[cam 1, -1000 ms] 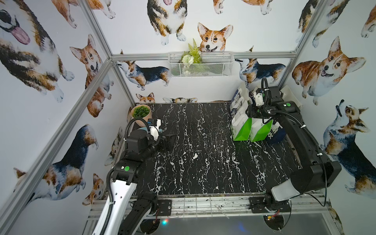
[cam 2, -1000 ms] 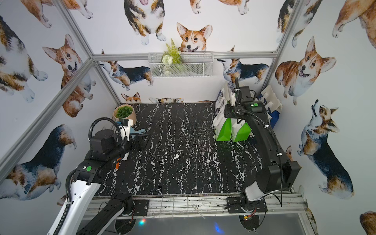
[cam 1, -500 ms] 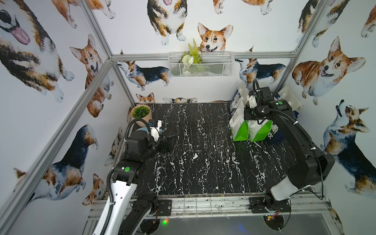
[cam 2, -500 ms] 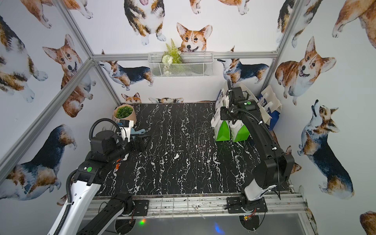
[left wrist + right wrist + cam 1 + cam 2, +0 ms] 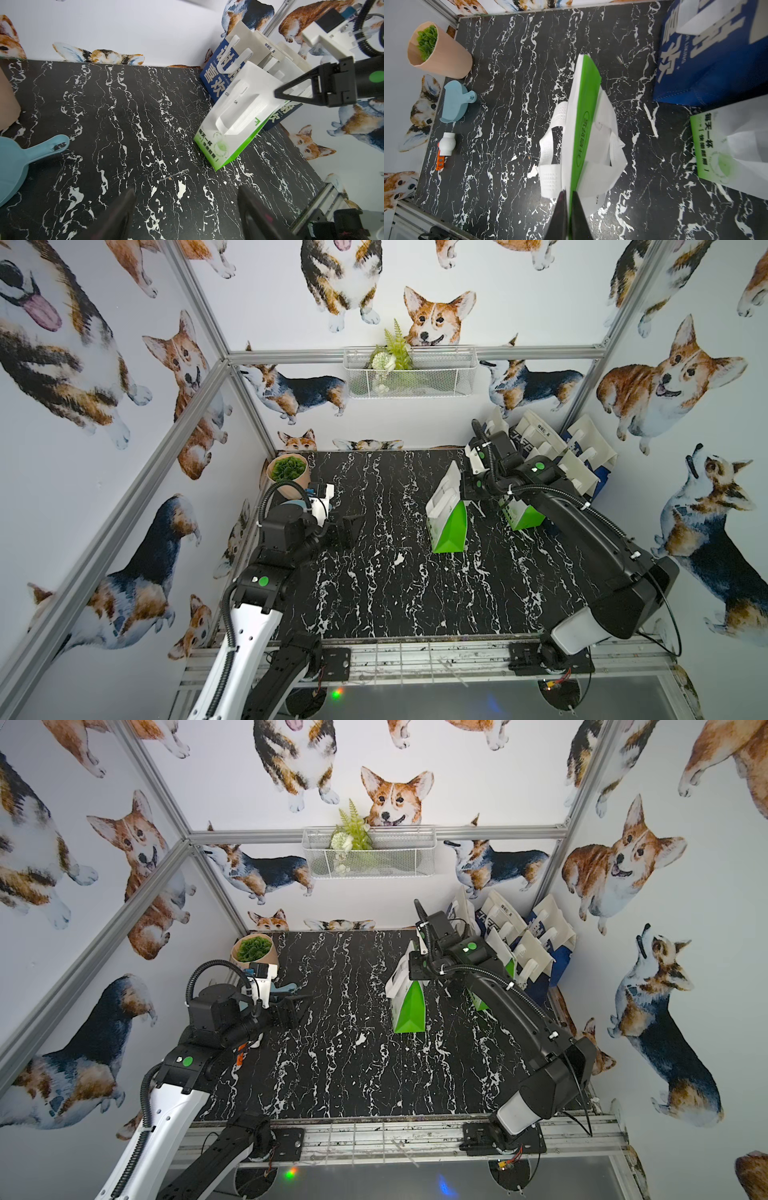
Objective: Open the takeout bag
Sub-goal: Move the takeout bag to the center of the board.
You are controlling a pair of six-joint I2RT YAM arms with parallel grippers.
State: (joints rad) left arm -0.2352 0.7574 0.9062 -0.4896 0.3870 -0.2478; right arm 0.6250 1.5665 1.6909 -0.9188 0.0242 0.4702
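Takeout bag (image 5: 446, 512): soft non-woven cloth, white faces, bright green side fold, pressed flat into a thin wedge. It stands tilted right of centre on the black, white-veined table (image 5: 374, 593), and its lower edge looks to rest there. Flat white handles (image 5: 550, 145) with a dotted embossed texture droop loose on both sides.

Right fingers (image 5: 563, 204): closed tight, pinching the bag's top edge at the green fold.

Left fingers (image 5: 352, 526): spread wide, holding nothing, low over the table, well apart from the bag.

More folded bags (image 5: 582, 456), blue and white, lean in the far right corner.
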